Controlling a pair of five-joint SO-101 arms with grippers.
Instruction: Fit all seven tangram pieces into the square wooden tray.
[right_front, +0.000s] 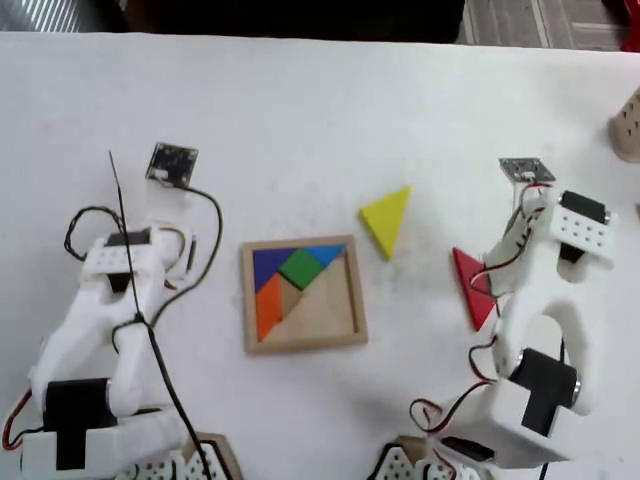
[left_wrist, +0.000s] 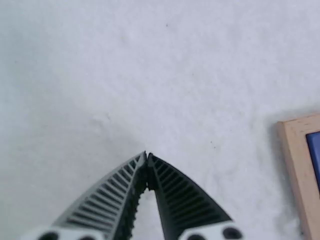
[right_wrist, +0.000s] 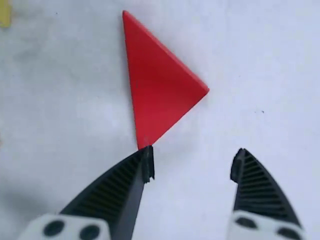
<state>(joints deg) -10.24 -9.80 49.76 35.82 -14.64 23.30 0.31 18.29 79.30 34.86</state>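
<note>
Bright, even light falls from above on the white table, which is pale enough to look almost washed out (no hard glare spot, though). Shadows are soft and short: a thin one hugs the wooden tray, a faint one edges the yellow triangle, and a grey smudge lies on the table beside the right gripper in its wrist view. Beyond the table's far edge the room is dim.

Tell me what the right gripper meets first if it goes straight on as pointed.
The red triangle: it lies just ahead of the open right gripper, one fingertip at its near corner. Height over the table is unclear, so it may pass above.
</note>
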